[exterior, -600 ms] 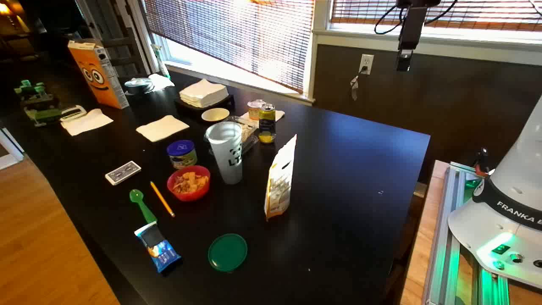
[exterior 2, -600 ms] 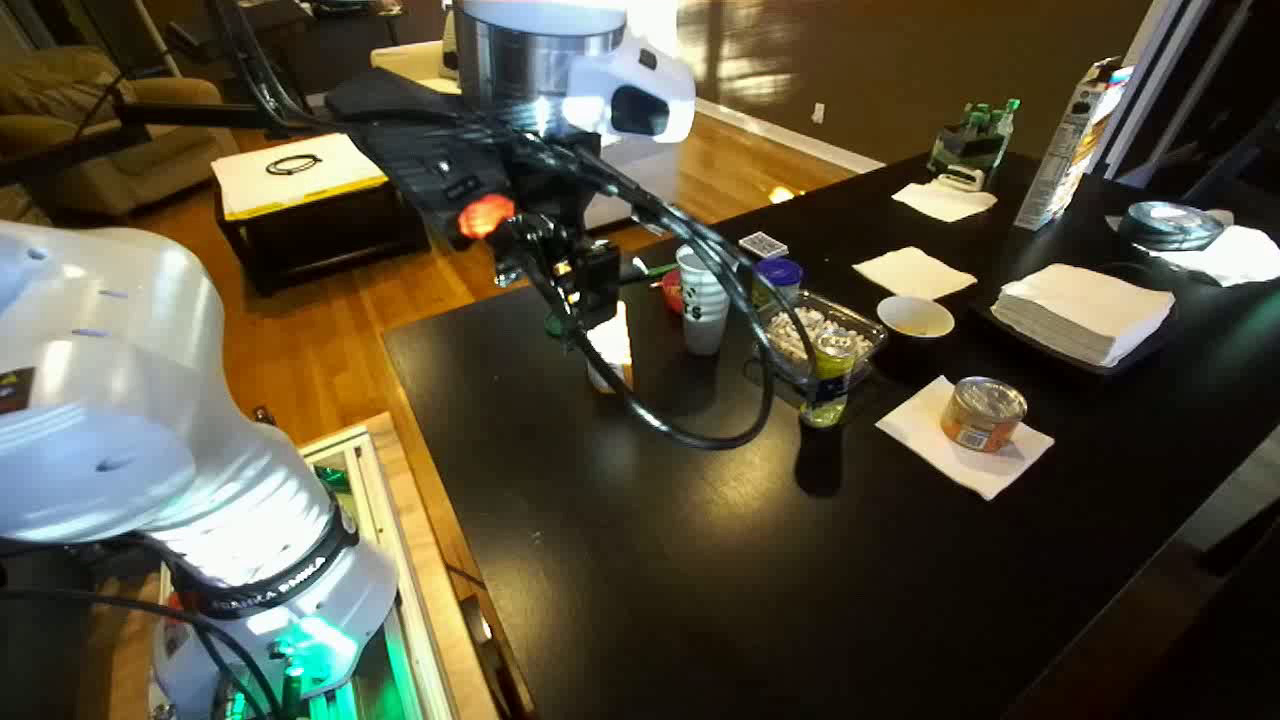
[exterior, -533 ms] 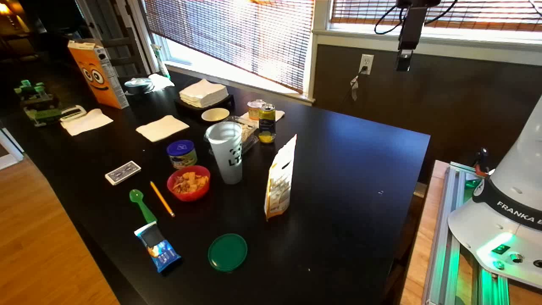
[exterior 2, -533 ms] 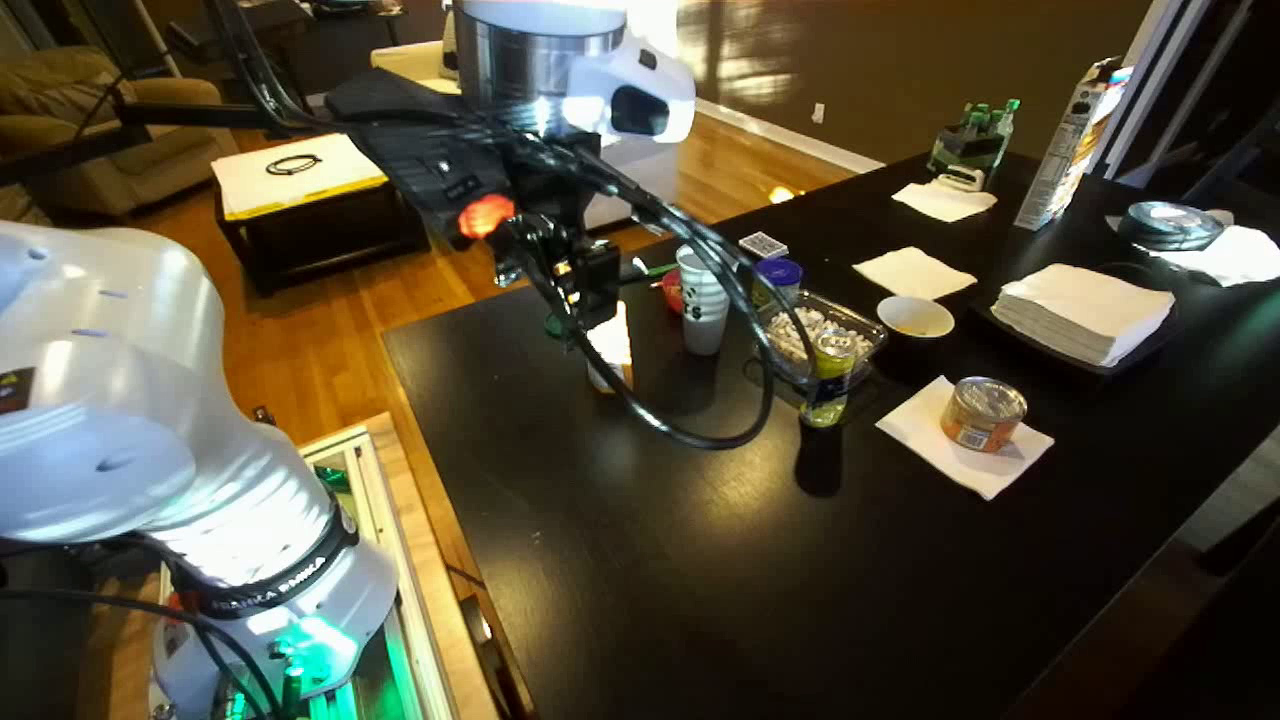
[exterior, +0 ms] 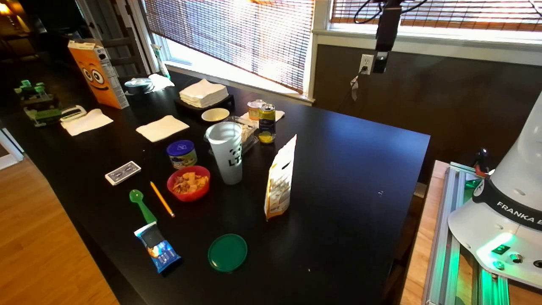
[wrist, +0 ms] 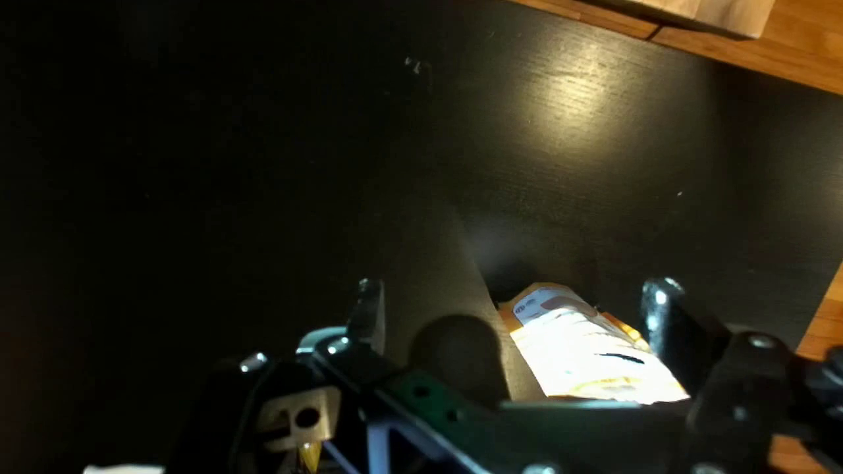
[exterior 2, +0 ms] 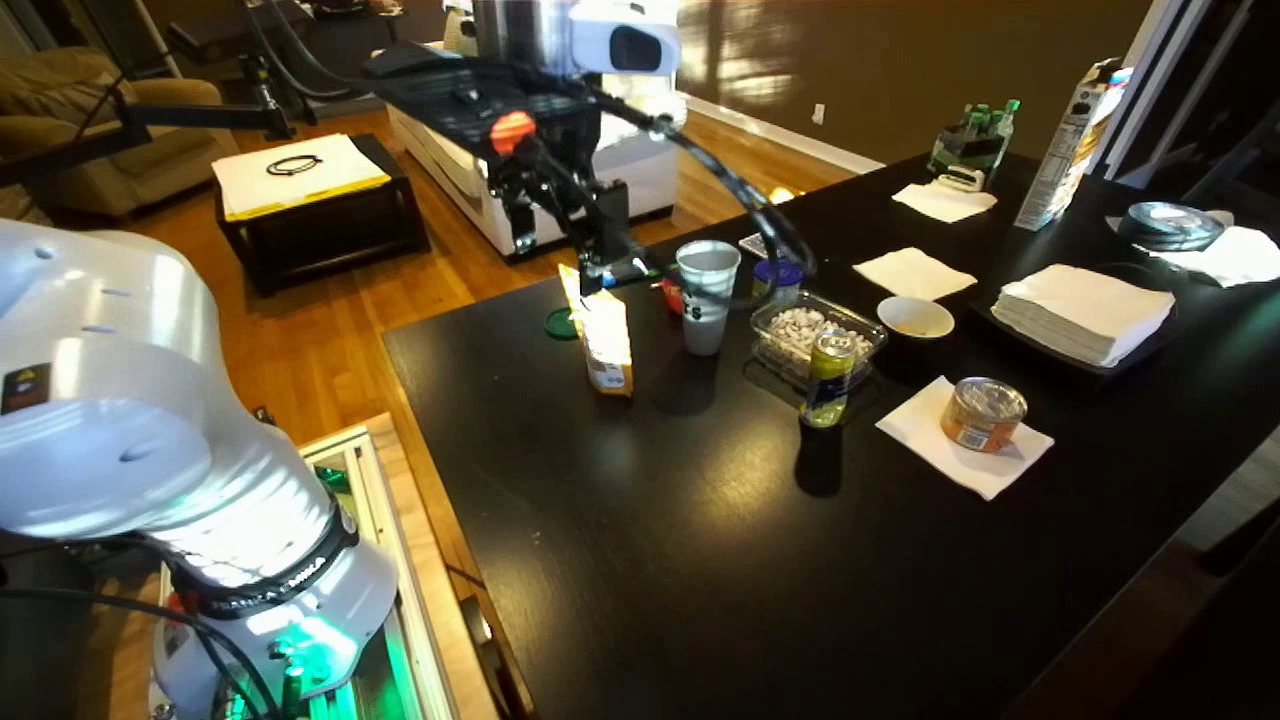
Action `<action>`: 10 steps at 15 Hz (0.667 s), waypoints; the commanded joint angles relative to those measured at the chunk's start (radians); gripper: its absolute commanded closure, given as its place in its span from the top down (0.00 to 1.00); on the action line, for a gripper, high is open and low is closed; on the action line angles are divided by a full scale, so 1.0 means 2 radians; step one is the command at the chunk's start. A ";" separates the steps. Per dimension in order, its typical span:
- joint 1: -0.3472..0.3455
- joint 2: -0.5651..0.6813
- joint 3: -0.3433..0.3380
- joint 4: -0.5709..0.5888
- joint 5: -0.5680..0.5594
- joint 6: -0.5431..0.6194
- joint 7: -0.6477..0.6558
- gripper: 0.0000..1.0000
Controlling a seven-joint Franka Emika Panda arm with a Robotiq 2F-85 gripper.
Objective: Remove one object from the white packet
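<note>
Gripper [wrist: 516,293] in the wrist view: its two fingers [wrist: 678,336] are spread, a wide gap left between them.
White packet [wrist: 593,355] in the wrist view: it is seen from above, between the fingers in the picture and closer to the one at the right; its long axis is slanted, the printed base directed up and left, the top edge down and right, toward the gripper's body.
Packet's stance in an exterior view: it is stood upright on the dark table [exterior: 343,233], lower than the gripper and to its left in the picture, the two well apart; the long axis is near vertical, the top pointed up and tipped slightly right.
Red bowl [exterior: 188,196] in an exterior view: filled with orange-tan pieces [exterior: 190,182], it is placed farther left of the gripper, just beside a white cup [exterior: 226,154].
Packet and can in an exterior view: the packet is shown below the fingers, a brightly lit face turned to the camera, its top leaned slightly left; a yellow can [exterior 2: 828,380] is seen well right of the gripper.
</note>
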 commanded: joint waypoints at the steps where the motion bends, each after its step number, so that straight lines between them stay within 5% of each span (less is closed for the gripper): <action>1: 0.045 0.070 0.055 0.056 -0.005 0.030 -0.004 1.00; 2: 0.053 0.083 0.065 0.063 -0.011 0.045 -0.012 1.00; 3: 0.062 0.099 0.071 0.074 -0.015 0.053 -0.025 0.75; 4: 0.069 0.112 0.072 0.079 -0.020 0.066 -0.042 0.74; 10: 0.091 0.194 0.052 0.101 -0.030 0.155 -0.193 0.30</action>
